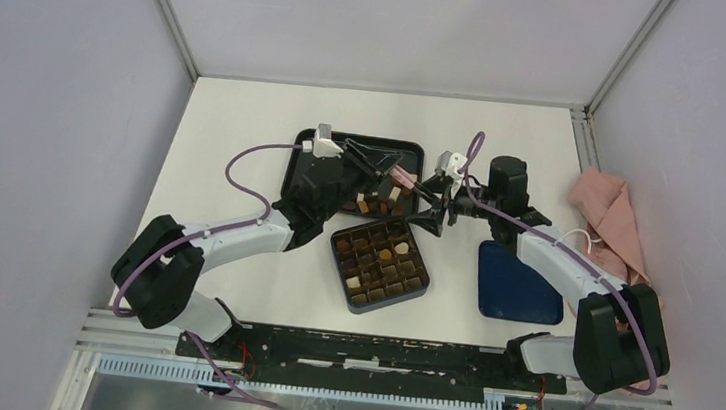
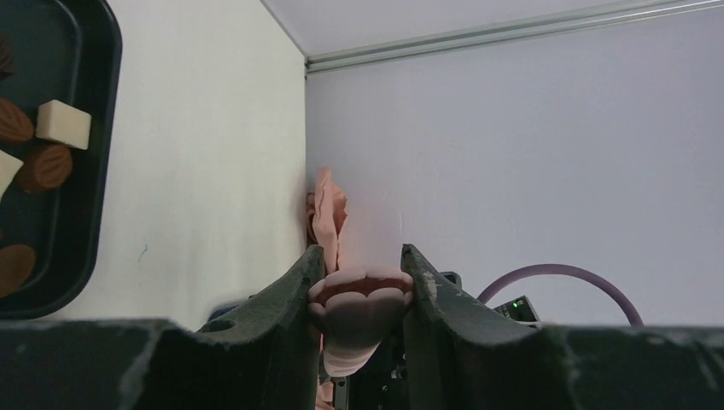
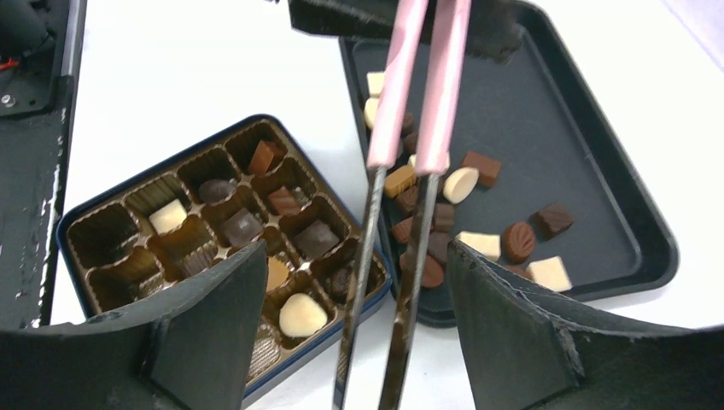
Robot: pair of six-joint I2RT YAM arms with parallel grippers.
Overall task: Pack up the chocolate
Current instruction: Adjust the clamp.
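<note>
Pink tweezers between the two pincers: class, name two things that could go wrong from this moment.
1. Only the left pincer grips the long pink tweezers, at their pink end. The dark tips jut out unsupported and could sag or twist in that hold.
2. The open right pincer flanks those tips. Pulling away sideways might knock them and drop the tweezers onto the dark compartmented box or the loose brown and cream chocolates on the black plastic tray.

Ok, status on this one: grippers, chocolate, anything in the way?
Left gripper shut on pink tweezers; right gripper open, straddling the tweezers. Chocolate partly in box, many pieces on tray. Nothing else seen in the way.
</note>
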